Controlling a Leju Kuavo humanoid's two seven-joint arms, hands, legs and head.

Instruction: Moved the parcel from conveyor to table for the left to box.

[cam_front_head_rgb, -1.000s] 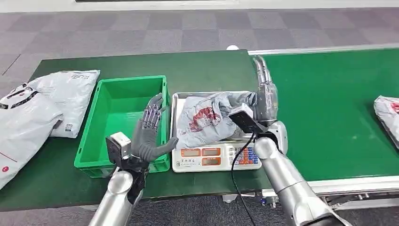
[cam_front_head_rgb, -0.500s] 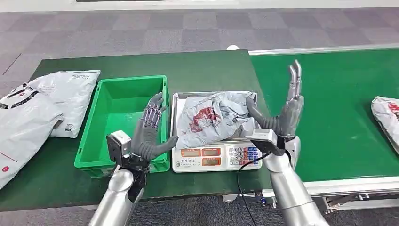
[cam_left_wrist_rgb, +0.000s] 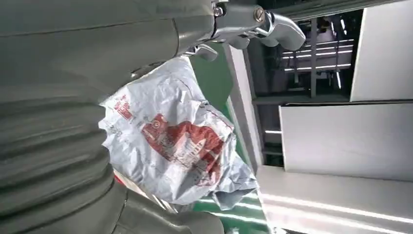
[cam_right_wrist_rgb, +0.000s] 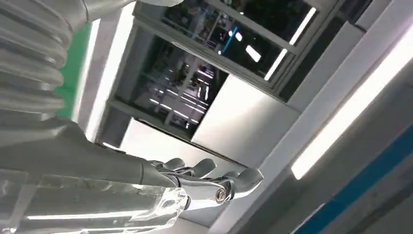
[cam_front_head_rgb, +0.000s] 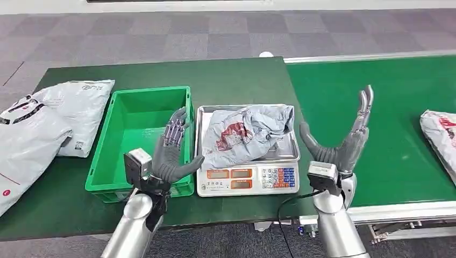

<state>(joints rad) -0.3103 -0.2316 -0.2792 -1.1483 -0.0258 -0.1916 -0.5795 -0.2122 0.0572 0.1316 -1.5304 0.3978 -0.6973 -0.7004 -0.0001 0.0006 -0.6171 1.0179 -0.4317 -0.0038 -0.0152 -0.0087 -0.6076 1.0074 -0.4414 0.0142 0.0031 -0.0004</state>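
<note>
Two hands hold nothing, fingers apart: the left hand (cam_front_head_rgb: 171, 153) by the green crate (cam_front_head_rgb: 141, 141), the right hand (cam_front_head_rgb: 344, 138) raised over the conveyor (cam_front_head_rgb: 387, 123). The crumpled grey parcel (cam_front_head_rgb: 244, 134) lies on the weighing scale (cam_front_head_rgb: 247, 178).

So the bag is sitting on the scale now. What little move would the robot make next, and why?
Probably the left robot hand reaches sideways to the grey parcel. The parcel lies crumpled on the scale tray, held by nothing. The right robot hand is open and raised over the conveyor, clear of the scale. The left one is open between the green crate and the scale, closest to the parcel.
</note>
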